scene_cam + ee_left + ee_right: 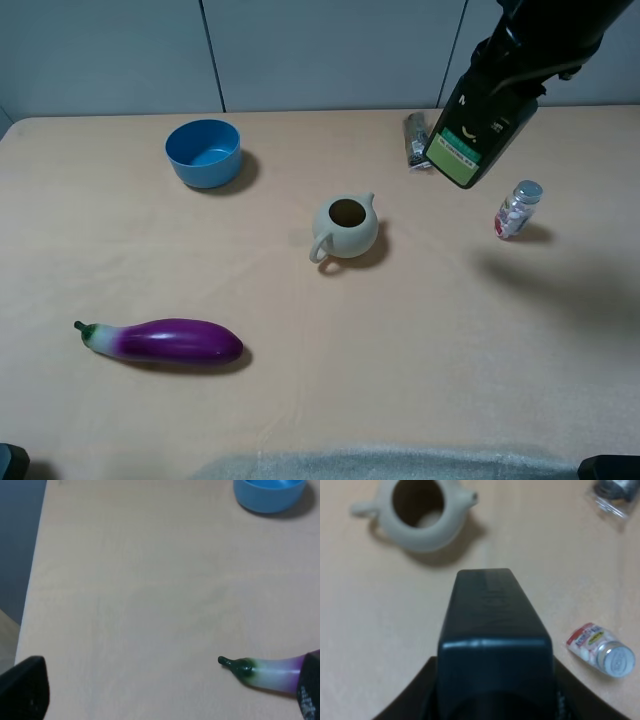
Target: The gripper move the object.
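The black flat-sided bottle (468, 135) with a green label hangs tilted in the air over the table's far right, base towards the table. My right gripper (512, 62) is shut on its upper part. In the right wrist view the bottle (495, 625) fills the middle, and the dark gripper (490, 702) clamps it at the picture's lower edge. My left gripper (167, 695) is open and empty, with one dark fingertip (25, 690) at each lower corner of the left wrist view, well above the table with the eggplant's stem in view.
A pale teapot (345, 228) stands mid-table. A blue bowl (204, 152) is at the back left and a purple eggplant (165, 341) at the front left. A small clear silver-capped jar (517, 209) and a dark wrapped packet (415, 140) lie near the bottle.
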Motion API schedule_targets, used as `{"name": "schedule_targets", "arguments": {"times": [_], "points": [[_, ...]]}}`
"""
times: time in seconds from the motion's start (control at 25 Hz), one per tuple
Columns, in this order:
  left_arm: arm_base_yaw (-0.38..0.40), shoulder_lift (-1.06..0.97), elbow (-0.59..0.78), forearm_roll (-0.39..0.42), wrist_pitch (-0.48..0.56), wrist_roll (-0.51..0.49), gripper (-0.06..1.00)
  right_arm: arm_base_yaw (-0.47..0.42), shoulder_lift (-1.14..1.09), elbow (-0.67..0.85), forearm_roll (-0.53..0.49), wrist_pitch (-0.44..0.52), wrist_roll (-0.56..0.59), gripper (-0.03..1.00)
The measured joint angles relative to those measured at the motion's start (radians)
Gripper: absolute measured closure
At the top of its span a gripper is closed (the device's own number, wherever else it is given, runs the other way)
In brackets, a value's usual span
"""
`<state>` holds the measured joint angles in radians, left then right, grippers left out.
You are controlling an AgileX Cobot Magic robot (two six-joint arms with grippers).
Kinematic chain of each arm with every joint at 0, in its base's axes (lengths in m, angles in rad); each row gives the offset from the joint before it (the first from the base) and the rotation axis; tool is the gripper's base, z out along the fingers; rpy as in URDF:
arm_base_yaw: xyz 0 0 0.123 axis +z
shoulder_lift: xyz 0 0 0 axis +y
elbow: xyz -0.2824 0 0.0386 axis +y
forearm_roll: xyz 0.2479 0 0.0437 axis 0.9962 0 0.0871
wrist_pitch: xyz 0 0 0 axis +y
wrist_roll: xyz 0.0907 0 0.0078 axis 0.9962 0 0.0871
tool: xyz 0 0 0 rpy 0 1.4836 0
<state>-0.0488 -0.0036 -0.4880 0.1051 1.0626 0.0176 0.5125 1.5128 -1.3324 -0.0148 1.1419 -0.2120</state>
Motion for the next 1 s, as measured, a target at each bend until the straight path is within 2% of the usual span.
{"name": "schedule_targets", "arguments": {"times": [0.32,1.0], "points": [[0.0,0.0,0.0,0.0,0.0,0.0,-0.05,-0.098,0.126,-0.162,0.015,0.038,0.102,0.68],[0.0,0.0,0.0,0.0,0.0,0.0,-0.05,-0.264,0.369,-0.399,0.015,0.025,0.221,0.68]]}}
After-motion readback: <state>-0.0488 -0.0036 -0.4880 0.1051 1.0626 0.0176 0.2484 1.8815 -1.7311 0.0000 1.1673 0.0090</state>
